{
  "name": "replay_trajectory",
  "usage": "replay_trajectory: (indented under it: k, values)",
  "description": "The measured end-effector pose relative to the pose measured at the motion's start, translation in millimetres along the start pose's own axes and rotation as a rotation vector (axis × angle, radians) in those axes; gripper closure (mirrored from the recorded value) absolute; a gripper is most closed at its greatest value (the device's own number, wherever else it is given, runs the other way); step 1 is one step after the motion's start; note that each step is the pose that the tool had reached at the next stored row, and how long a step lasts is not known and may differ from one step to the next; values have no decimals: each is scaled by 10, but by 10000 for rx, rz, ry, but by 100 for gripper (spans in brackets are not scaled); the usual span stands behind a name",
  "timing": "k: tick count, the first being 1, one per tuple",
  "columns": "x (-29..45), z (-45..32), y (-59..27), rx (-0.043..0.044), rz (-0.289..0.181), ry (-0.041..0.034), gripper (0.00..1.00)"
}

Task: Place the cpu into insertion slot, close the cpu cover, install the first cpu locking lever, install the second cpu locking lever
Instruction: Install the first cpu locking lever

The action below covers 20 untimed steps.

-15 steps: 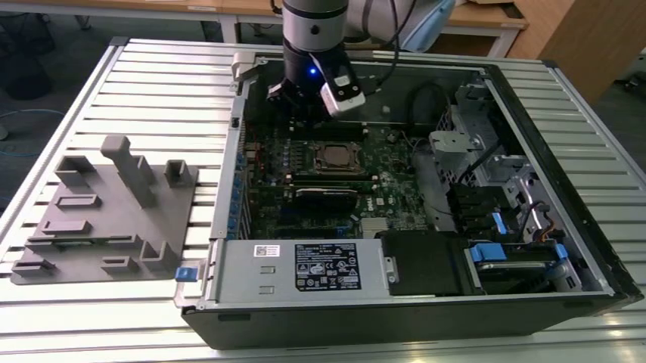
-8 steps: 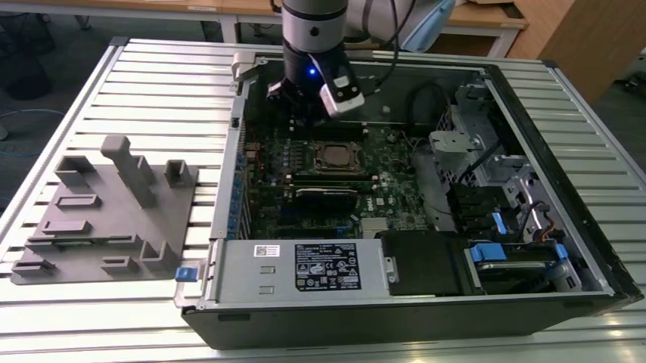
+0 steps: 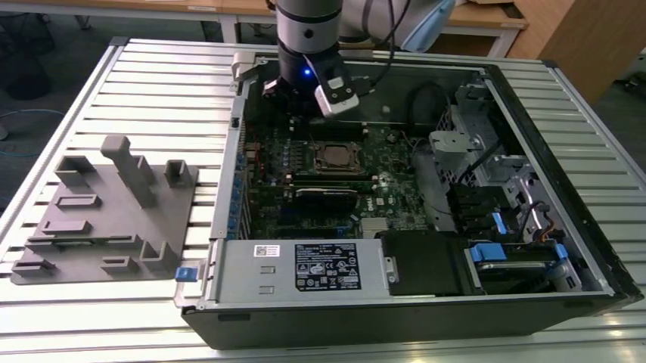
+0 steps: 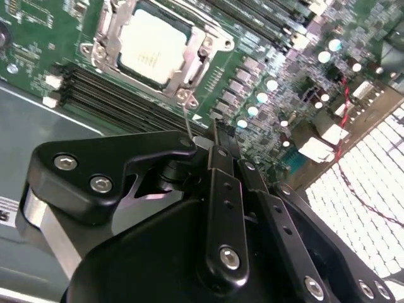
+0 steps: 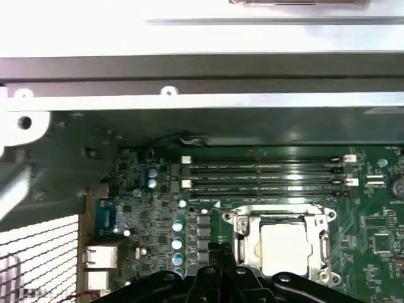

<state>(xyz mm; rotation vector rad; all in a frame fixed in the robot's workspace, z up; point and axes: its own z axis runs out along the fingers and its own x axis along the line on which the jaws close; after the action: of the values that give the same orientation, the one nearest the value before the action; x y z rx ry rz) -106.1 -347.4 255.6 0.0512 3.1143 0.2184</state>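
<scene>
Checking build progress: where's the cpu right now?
The cpu sits in the insertion slot near the middle of the green motherboard in the exterior view, with long memory slots beside it in the first wrist view.

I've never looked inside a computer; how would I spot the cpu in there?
Look inside the open black case at the green motherboard. On the part nearest the arm sits a shiny metal frame, the cover, and the cpu is the flat square inside it. Its plain pale-silver top sets it apart from the long black slots alongside.
</scene>
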Motion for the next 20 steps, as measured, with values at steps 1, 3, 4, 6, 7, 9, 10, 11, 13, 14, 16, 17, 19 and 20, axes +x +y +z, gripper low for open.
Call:
replay_trajectory:
  k: [1, 3, 4, 6, 7, 9, 10, 11, 13, 14, 16, 17, 19, 20]
  values:
    - [26, 0, -1, -2, 4, -3, 89]
    - [75, 0, -3, -9, 14, -6, 89]
    - [100, 0, -3, -38, 23, -5, 89]
    - [140, -1, -5, -157, 36, -6, 89]
    - [155, -1, -5, -214, 40, -4, 89]
    - [175, -1, -6, -378, 45, 1, 89]
    - [180, -1, -6, -487, 46, 4, 89]
    - [182, -2, -6, -575, 50, 8, 89]
    - [182, -2, -6, -670, 52, 10, 89]
    - [183, -2, -6, -702, 54, 12, 89]
    - [183, 0, -5, -726, 55, 12, 89]
    - [183, 2, -5, -735, 55, 13, 89]
    - [182, 7, 0, -755, 53, 12, 89]
    - [183, 9, 3, -762, 54, 13, 89]
